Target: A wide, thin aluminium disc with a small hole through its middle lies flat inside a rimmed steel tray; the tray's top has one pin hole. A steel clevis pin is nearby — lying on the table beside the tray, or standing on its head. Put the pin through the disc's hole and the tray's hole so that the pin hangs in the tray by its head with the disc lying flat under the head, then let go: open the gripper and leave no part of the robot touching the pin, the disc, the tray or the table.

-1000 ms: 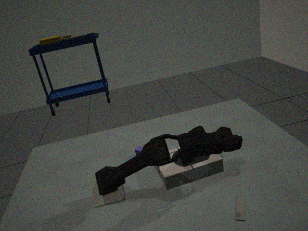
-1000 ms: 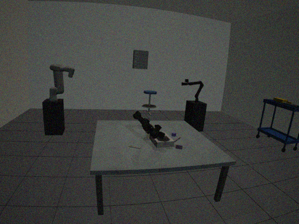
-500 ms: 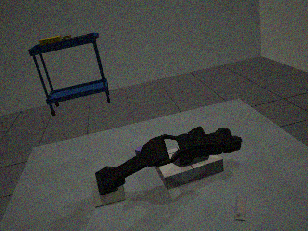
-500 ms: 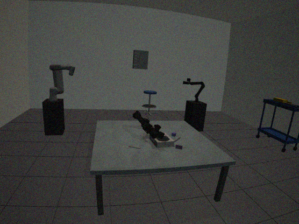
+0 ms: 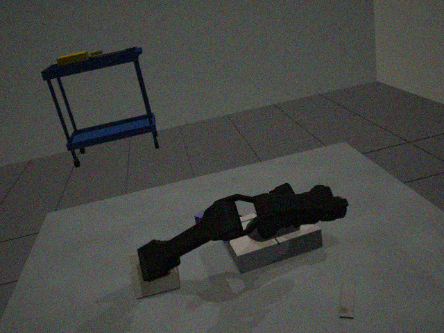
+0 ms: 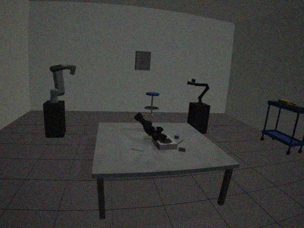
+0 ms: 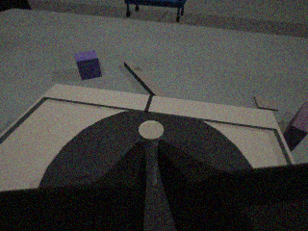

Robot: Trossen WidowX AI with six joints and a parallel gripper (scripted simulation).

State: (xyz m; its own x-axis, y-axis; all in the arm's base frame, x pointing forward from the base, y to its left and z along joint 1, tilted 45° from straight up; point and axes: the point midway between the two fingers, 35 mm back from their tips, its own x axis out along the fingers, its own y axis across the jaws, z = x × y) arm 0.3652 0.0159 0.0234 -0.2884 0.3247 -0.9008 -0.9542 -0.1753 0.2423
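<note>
Wrist view: gripper (image 7: 150,147) clamped on pin (image 7: 151,130), head up, above disc (image 7: 96,144).
</note>
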